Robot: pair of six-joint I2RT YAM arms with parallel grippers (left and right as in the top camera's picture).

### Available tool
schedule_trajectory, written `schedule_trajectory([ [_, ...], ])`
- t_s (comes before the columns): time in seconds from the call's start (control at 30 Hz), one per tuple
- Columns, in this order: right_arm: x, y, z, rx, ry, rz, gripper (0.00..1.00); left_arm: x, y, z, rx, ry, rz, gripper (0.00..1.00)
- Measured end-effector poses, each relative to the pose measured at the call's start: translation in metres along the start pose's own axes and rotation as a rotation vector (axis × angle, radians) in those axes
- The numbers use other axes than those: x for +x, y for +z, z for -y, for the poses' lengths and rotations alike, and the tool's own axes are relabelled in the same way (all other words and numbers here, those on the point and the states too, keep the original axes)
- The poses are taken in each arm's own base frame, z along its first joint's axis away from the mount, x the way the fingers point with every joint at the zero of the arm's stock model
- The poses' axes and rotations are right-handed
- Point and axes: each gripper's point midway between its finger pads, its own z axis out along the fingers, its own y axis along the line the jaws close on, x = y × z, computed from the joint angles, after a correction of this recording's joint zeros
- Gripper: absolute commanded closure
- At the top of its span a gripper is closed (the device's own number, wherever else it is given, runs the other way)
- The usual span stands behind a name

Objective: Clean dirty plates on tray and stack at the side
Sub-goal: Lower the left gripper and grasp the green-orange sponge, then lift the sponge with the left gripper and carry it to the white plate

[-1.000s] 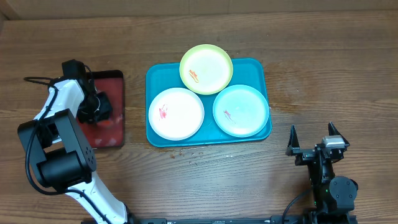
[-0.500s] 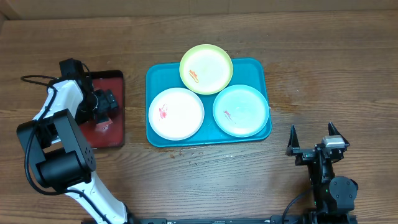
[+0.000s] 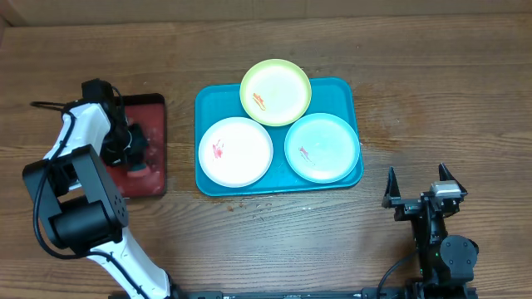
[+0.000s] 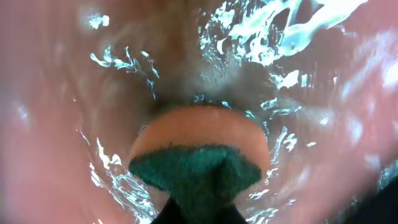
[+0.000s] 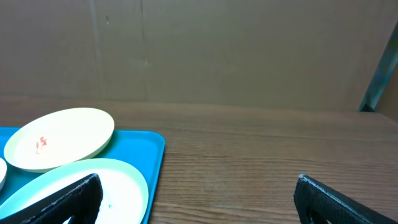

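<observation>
Teal plastic tray (image 3: 208, 100) on the wooden table (image 3: 249, 249) holds all three plates: the yellow-green plate (image 3: 275, 91) overhanging its far rim, the white plate (image 3: 235, 151) and the mint plate (image 3: 322, 147) side by side nearer, each with a small red-orange smear. The left gripper (image 3: 135, 148) is low over the wet red tray (image 3: 151, 187), pinched tight on an orange sponge (image 4: 199, 140) with a green scrub face. The right gripper (image 3: 417, 176) stands wide open and empty, well apart from the plates.

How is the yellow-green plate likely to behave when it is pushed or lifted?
The yellow-green plate looks like thin plastic, so it is probably light and fairly stiff. It lies across the far rim of the tray, overhanging it, so a push may rock or slide it. Its shallow lip probably offers little to pinch.
</observation>
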Motion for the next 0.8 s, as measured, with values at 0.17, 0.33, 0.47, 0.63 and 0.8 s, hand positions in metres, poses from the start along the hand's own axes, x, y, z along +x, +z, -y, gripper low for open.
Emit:
schedule_trajectory([
  [0.17, 0.0, 0.0, 0.0, 0.0, 0.0, 0.001, 0.0, -0.018, -0.057, -0.001, -0.006, -0.008, 0.001, 0.96],
  [0.33, 0.0, 0.0, 0.0, 0.0, 0.0, 0.0, 0.0, -0.051, -0.127, 0.001, 0.018, -0.046, 0.144, 0.96],
  [0.47, 0.0, 0.0, 0.0, 0.0, 0.0, 0.0, 0.0, -0.061, -0.135, 0.002, 0.027, -0.061, 0.188, 0.95],
  [0.63, 0.0, 0.0, 0.0, 0.0, 0.001, 0.001, 0.0, -0.064, -0.092, 0.003, 0.019, -0.065, 0.19, 0.96],
  [0.8, 0.0, 0.0, 0.0, 0.0, 0.0, 0.0, 0.0, -0.026, -0.042, 0.003, 0.008, -0.057, 0.031, 0.96],
])
